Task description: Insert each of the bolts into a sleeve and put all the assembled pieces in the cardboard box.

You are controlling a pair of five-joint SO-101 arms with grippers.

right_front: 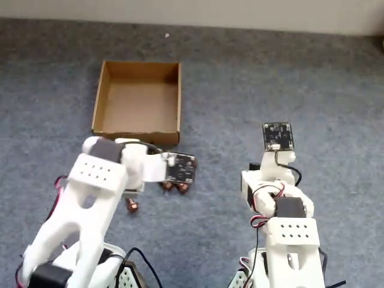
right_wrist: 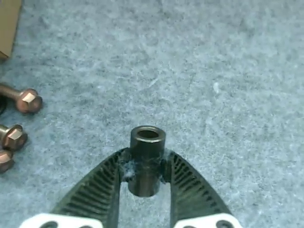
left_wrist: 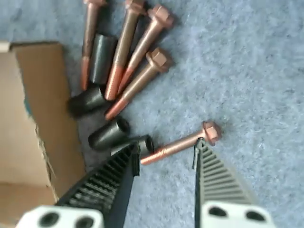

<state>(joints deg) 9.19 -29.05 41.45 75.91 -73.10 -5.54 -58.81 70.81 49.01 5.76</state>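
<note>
Right tool (right_wrist: 145, 159) clamps sleeve (right_wrist: 145, 141); left tool (left_wrist: 166, 147) gapes over bolt (left_wrist: 179, 144); cardboard box (right_front: 139, 105) seemingly bare.

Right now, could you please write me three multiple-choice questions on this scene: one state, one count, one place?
1. The right gripper is: A) open B) shut on a black sleeve C) shut on a bolt.
2. Copper bolts in the left wrist view: A) three B) five C) seven.
3. The lone bolt lies: A) inside the sleeve B) under the right gripper C) between the left gripper's open fingers.
Answers: 1 B, its fingers clamp the sleeve; 2 B, four together, one apart; 3 C, a finger on each side.
</note>
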